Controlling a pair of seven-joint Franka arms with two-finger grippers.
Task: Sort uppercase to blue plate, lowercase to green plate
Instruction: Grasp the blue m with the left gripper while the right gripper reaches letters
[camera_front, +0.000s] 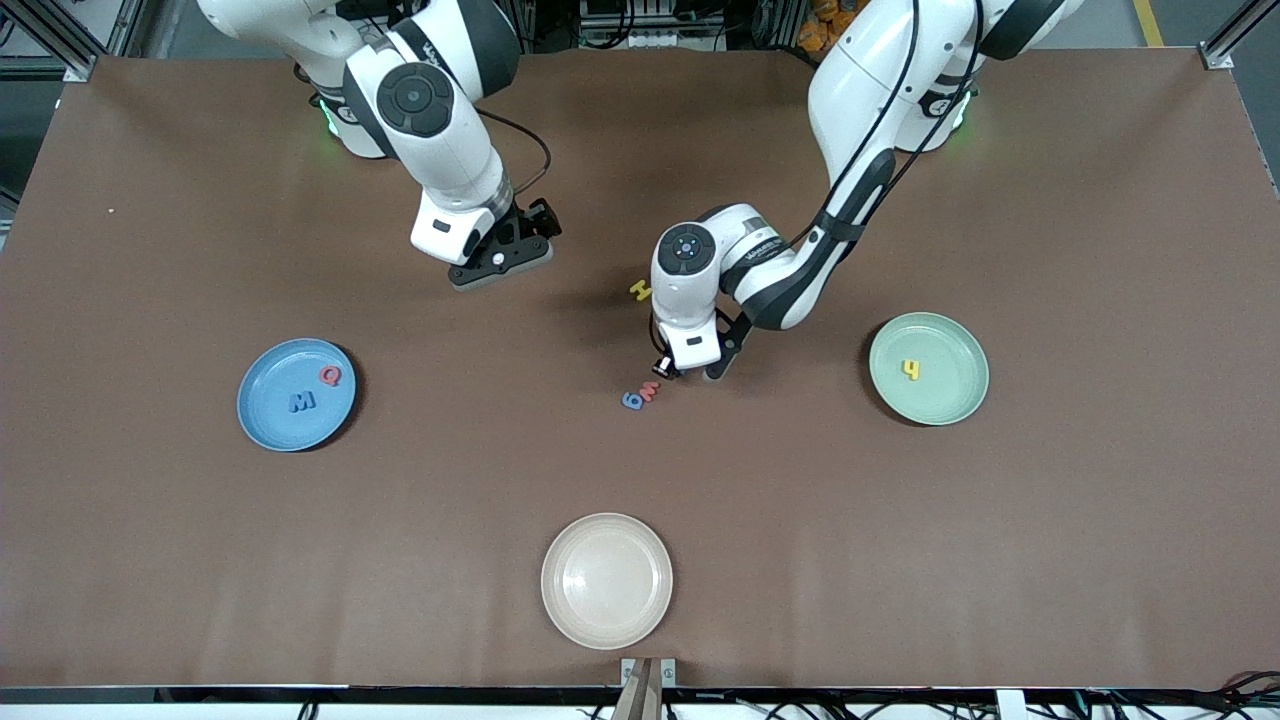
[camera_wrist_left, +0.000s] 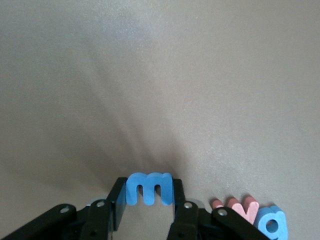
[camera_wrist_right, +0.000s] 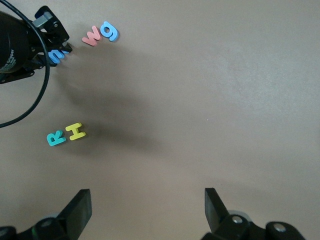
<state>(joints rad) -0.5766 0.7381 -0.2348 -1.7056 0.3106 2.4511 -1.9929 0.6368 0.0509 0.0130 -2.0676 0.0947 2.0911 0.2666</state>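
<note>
- Left gripper (camera_wrist_left: 149, 202) is down at table level in the centre of the front view, jaws pinched on the blue m (camera_wrist_left: 149, 189), one finger on each outer leg. The letter is still on the table.
- Right gripper (camera_front: 500, 262) waits in the upper middle of the front view, jaws spread wide with nothing in them.
- Red w (camera_front: 650, 391) and blue g (camera_front: 631, 401) lie touching each other just beside the left gripper, slightly lower in the frame.
- Yellow H (camera_front: 641, 290) sits above the gripper in the front view. The teal R (camera_wrist_right: 55, 138) is right next to it and shows only in the right wrist view.
- Blue plate (camera_front: 270, 425), toward the right arm's end, holds M (camera_front: 302, 402) and Q (camera_front: 330, 375).
- Green plate (camera_front: 950, 400), toward the left arm's end, holds the yellow h (camera_front: 911, 369).
- Beige plate (camera_front: 607, 580) sits at lower centre.
- Handling guess: the foam letter is very light, soft and squashy, and not fragile. It should grip well, but it is thin and may tilt or stick to a pad on release.
- A light squeeze across the flat outer sides, low on the letter, looks best.
- Watch that the neighbouring w doesn't get nudged on the lift.
</note>
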